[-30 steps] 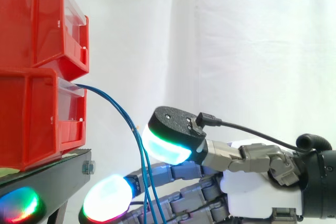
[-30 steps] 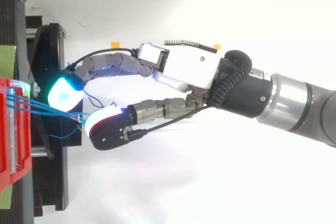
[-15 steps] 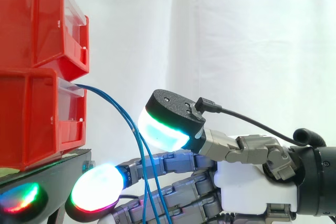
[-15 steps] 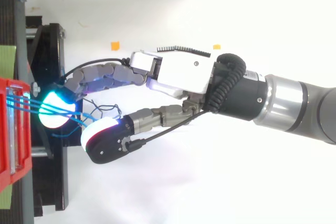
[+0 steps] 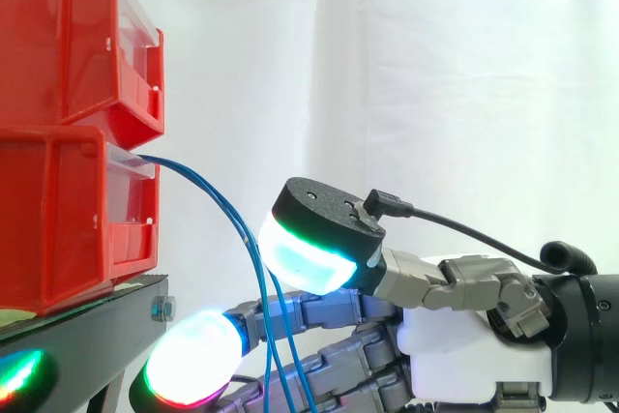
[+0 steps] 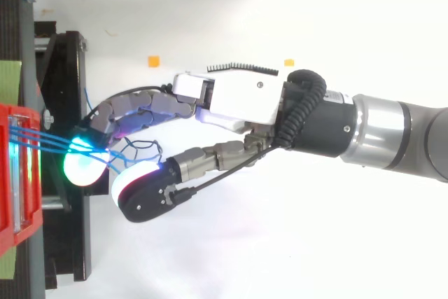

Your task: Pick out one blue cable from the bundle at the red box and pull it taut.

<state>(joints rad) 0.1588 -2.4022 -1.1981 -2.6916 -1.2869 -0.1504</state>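
The hand has drawn its glowing fingertip closer to the thumb, narrowing the gap. It stands loosely open and pinches nothing. Through that gap pass the blue cables, which leave the lower red bin and droop toward 5 o'clock in the side view. From above they run from 9 to 3 o'clock, fanned as separate strands at the bin and ending in loose loops beside the thumb.
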